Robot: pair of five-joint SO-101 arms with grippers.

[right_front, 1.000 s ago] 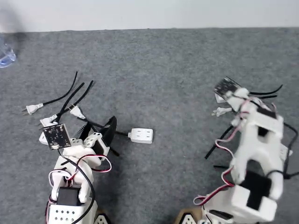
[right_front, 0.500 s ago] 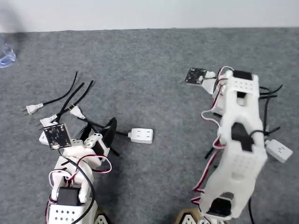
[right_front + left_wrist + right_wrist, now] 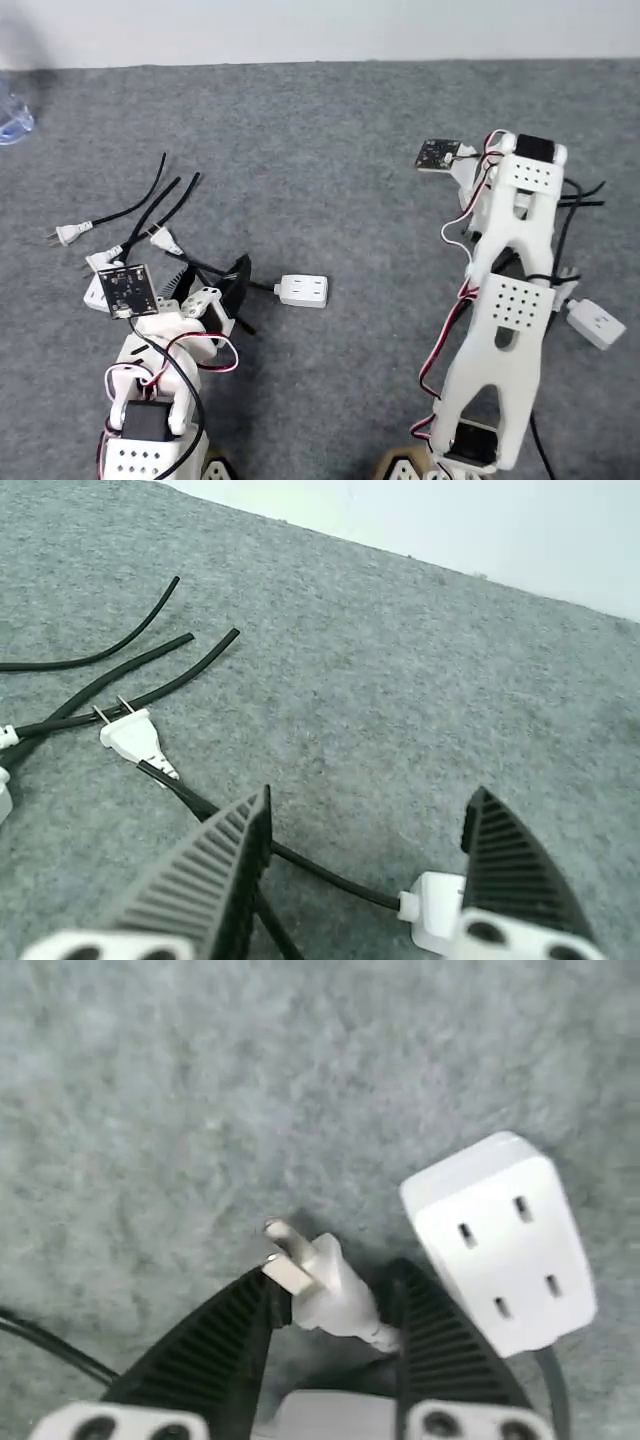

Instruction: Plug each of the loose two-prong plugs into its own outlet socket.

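Observation:
My right gripper (image 3: 335,1276) is shut on a white two-prong plug (image 3: 328,1290), prongs pointing away from the wrist. A white outlet socket (image 3: 498,1240) lies on the carpet close beside it, apart from the plug. In the high view the right arm (image 3: 515,260) stretches far out at the right. My left gripper (image 3: 370,797) stands open and empty near the front left (image 3: 232,280). Ahead of it are a loose white plug (image 3: 132,737) and another white outlet socket (image 3: 302,290). Two more plugs (image 3: 67,234) (image 3: 100,262) lie farther left.
Black cords (image 3: 150,205) fan out over the grey carpet at the left. A third white outlet (image 3: 597,322) lies at the right edge with black cords (image 3: 580,195) behind the right arm. A clear object (image 3: 12,120) sits at the far left.
The right arm has lowered its gripper to the table, shifting it a little to the left and turning it. The left arm has kept still.

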